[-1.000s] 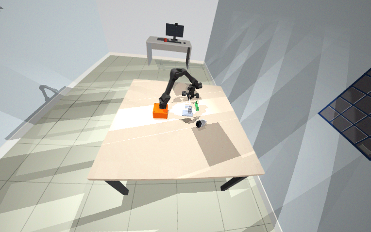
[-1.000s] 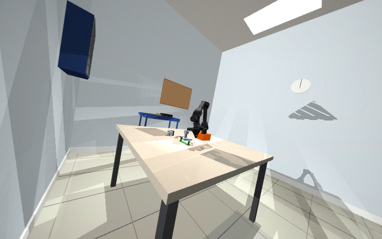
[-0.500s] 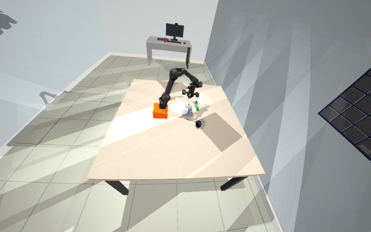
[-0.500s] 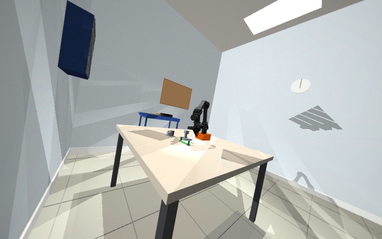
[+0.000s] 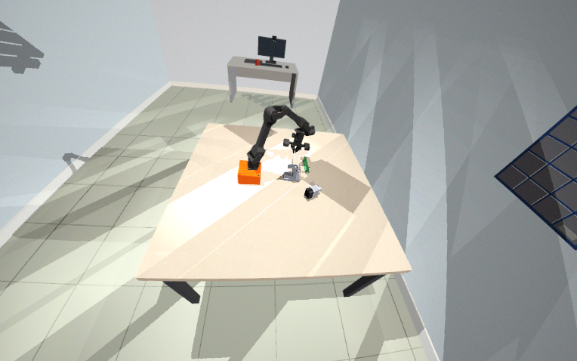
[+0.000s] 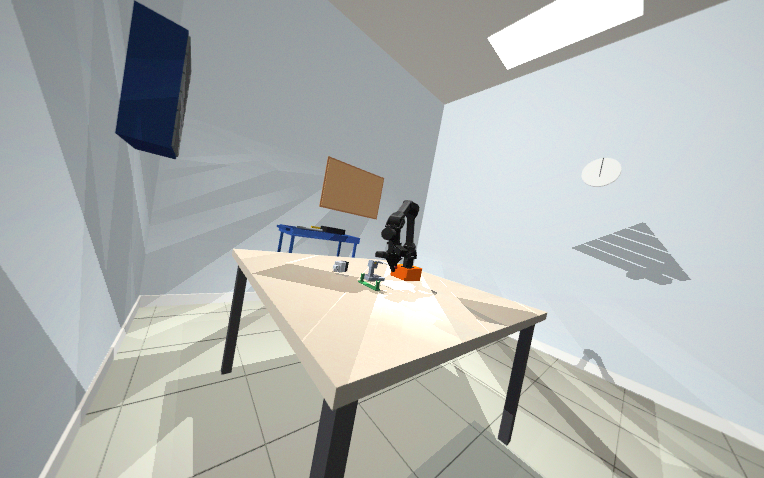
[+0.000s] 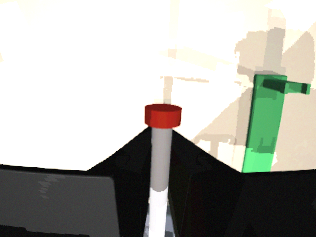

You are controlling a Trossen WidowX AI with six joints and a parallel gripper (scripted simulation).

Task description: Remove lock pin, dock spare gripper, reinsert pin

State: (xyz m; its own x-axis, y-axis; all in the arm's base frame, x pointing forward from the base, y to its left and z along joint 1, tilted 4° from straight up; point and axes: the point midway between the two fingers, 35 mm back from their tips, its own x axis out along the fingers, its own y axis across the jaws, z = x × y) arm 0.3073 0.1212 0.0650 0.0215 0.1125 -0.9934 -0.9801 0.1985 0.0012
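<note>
My gripper (image 5: 294, 149) (image 6: 393, 269) (image 7: 158, 134) is shut on the lock pin (image 7: 160, 171), which has a red head (image 7: 163, 116) and a grey-white shaft running down between the fingers. The grey mount (image 5: 292, 174) (image 6: 372, 272) stands on the table just in front of the gripper in the top view. Whether the pin's far end is inside the mount's socket cannot be told. The spare gripper (image 5: 313, 192) (image 6: 340, 266), pale with a black end, lies on the table, apart from the mount.
A green bracket (image 5: 306, 165) (image 6: 369, 284) (image 7: 264, 116) with upright ends stands close beside the mount. The orange arm base (image 5: 249, 173) (image 6: 406, 273) is on the mount's other side. All stand on the wooden table (image 5: 272, 246) (image 6: 349, 343).
</note>
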